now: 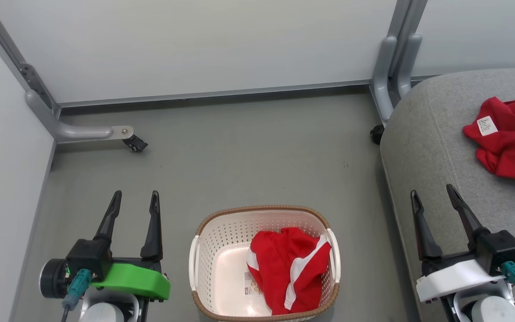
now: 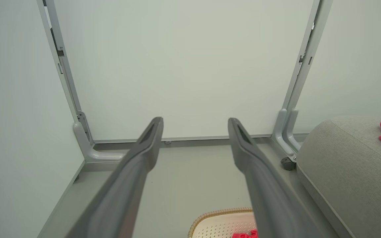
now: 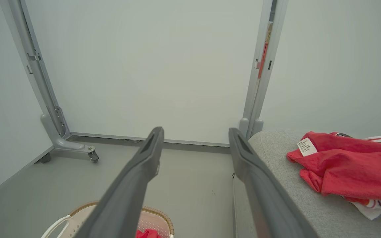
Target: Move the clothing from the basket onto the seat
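One red garment (image 1: 289,268) is seen crumpled in the right half of the basket (image 1: 262,208), which is set on the grey floor (image 1: 239,152) between the two pincers. The left pincer (image 1: 135,194) is held spread and empty just left of the basket, apart from it. The right pincer (image 1: 432,190), likewise spread and empty, is seen over the edge of the seat (image 1: 423,147). The other red garment (image 1: 508,143) is laid on the seat beyond it, untouched.
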